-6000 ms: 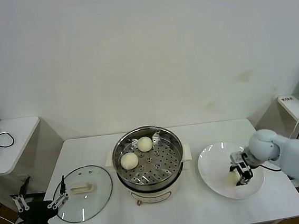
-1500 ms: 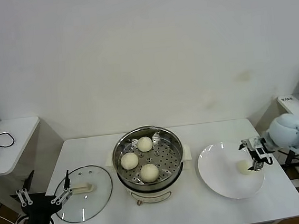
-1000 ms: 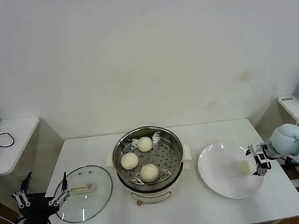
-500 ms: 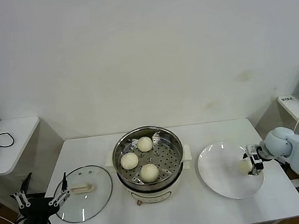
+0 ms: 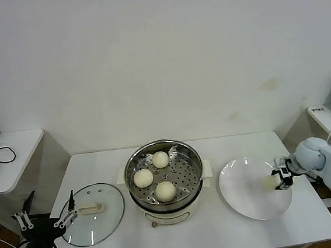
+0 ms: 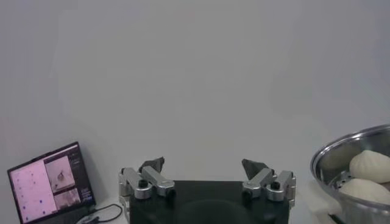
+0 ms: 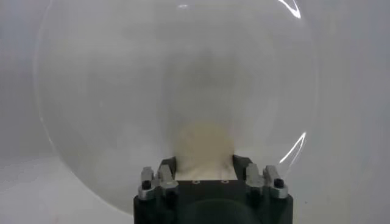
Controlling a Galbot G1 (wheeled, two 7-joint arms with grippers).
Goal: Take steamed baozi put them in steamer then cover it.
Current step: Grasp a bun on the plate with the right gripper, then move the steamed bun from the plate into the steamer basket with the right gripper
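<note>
head view, bench [image 5: 223,235]: white top carrying the steamer, the cover and a plate.
head view, steamer [image 5: 166,181]: shiny steel pot on a cream base at the bench's middle, uncovered, with three steamed baozi [image 5: 165,189] on its perforated tray.
head view, cover [image 5: 93,214]: clear glass lid with a cream bar handle, lying flat on the bench to the left of the steamer.
head view, plate [image 5: 246,201]: flat white dish to the right of the steamer.
head view, fourth baozi [image 5: 270,181]: on the right part of the plate, between the right gripper's fingers.
head view, right gripper [image 5: 281,178]: low over the plate's right edge, clamped on the fourth baozi.
head view, left gripper [image 5: 47,218]: fingers apart, high off the bench's left front corner, beside the cover.
left wrist view, left gripper [image 6: 204,172]: fingers wide apart with nothing between them; steamer [image 6: 341,159] with baozi at one edge; a lit laptop [image 6: 52,181] farther off.
right wrist view, right gripper [image 7: 206,165]: fingers pressed on both sides of the fourth baozi [image 7: 204,145], over the plate [image 7: 122,91].
</note>
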